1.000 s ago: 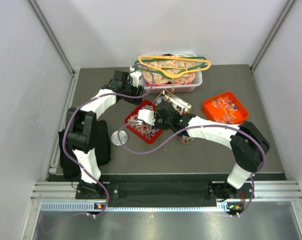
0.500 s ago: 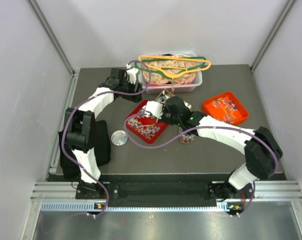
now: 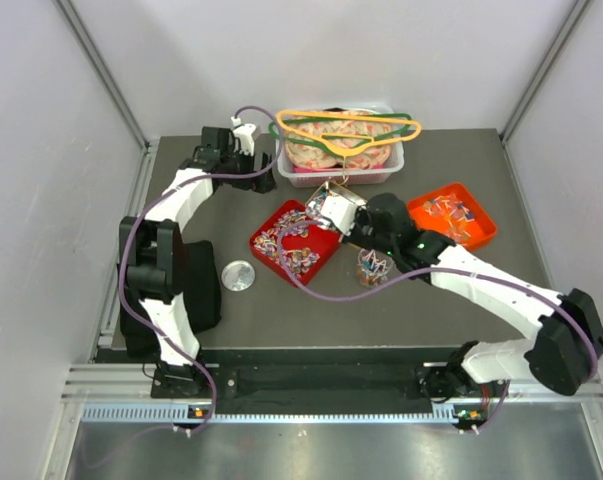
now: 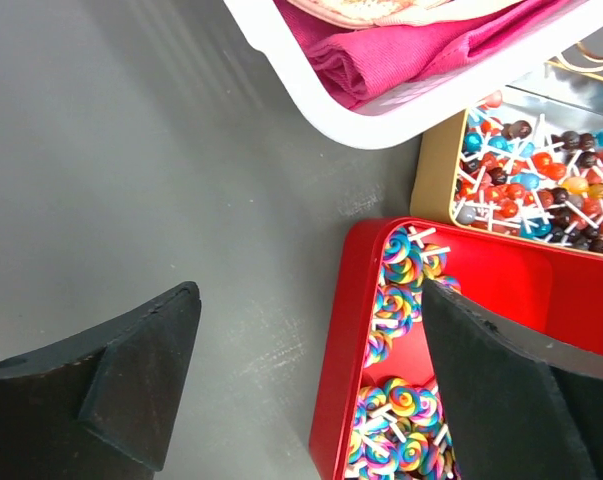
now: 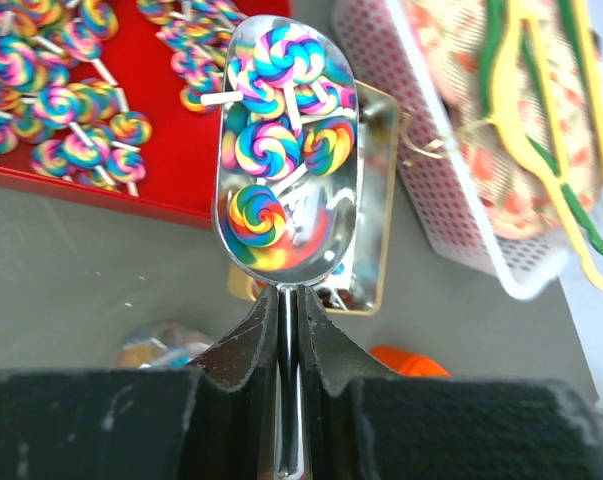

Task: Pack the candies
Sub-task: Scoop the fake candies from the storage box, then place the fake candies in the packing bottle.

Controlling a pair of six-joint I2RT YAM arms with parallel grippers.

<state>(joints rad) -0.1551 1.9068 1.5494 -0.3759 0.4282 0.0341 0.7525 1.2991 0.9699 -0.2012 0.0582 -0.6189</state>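
Arms: 2, left arm (image 3: 171, 200) + right arm (image 3: 481, 285). Grippers: 2, left gripper (image 4: 311, 290) + right gripper (image 5: 289, 300). Purple cables (image 3: 321, 292): 2, 1 per arm. Trays: 2, 1 red tray (image 3: 319, 243), 1 orange tray (image 3: 419, 222). Gold tin (image 4: 436, 175): 1. White basket (image 3: 336, 177): 1, w/ 2 hangers I can tell apart on top, 1 yellow hanger (image 3: 346, 117), 1 green hanger (image 5: 495, 70). Scoop (image 5: 343, 220): 1, approx. 5 swirl lollies (image 5: 266, 145) in it. Small clear pot (image 3: 373, 265): 1. Round silver lid (image 3: 238, 275): 1. Candies (image 3: 286, 250): 3 open heaps, swirl type in red tray, ball type in tin, mixed in orange tray; too many per heap to count.
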